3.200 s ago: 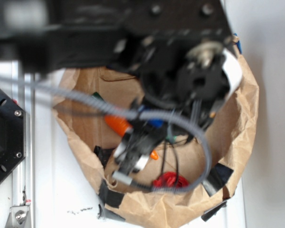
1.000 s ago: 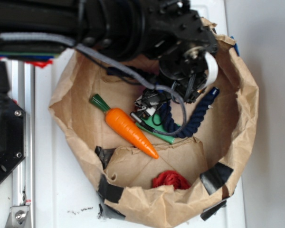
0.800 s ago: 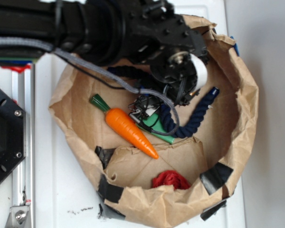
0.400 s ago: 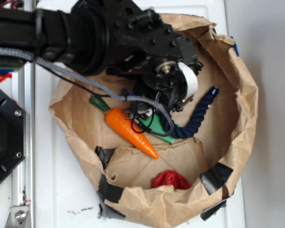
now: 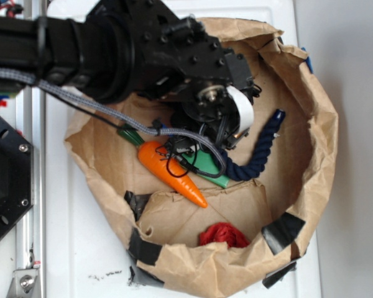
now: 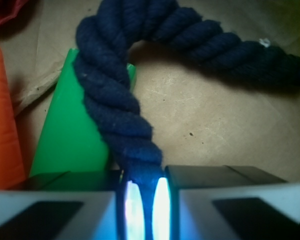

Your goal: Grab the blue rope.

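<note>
The blue rope (image 6: 115,107) seems pinched between the narrowed gripper (image 6: 142,195) fingers, across a green piece (image 6: 72,135).

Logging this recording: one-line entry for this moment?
phase: grasp | gripper: shut on blue rope | rope lies across green wedge, inside paper bag

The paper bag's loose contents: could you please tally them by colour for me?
Navy: 1, the blue rope, its end between the gripper fingers.
Orange: 1, the carrot.
Green: 1, a flat piece under the rope.
Red: 1, a bundle.
Total: 4, all inside the bag.
</note>
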Robot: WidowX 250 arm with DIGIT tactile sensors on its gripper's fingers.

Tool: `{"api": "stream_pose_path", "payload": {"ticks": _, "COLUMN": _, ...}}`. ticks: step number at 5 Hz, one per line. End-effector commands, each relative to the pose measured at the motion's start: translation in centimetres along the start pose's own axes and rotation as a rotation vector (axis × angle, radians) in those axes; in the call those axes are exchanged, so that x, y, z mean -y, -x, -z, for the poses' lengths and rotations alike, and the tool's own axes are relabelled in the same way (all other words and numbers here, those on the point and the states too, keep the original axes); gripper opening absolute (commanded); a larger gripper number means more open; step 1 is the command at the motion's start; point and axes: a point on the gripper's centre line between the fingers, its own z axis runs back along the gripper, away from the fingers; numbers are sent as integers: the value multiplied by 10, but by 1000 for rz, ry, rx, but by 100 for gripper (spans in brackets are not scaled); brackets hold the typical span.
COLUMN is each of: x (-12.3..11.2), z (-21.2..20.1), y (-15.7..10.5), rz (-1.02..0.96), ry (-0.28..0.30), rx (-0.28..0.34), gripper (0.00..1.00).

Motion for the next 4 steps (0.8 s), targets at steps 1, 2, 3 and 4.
{"api": "stream_pose_path", "payload": {"ticks": 1, "x": 9, "z": -6, "y": 1, "rz": -7, "ry": 32, "rx": 42, "gripper": 0}}
{"api": "stream_pose_path", "payload": {"ticks": 2, "x": 9, "z": -32, "y": -1, "rz": -47, "ry": 47, "rx": 83, "gripper": 0}}
{"api": "stream_pose_path", "payload": {"ticks": 3, "x": 14, "z": -79, "y": -12, "rz": -119, "ry": 77, "rx": 125, "gripper": 0}}
{"api": "stream_pose_path", "payload": {"ticks": 4, "x": 0, "z": -109, "y": -24, "rz": -154, "ry": 55, "rx": 146, "gripper": 0}}
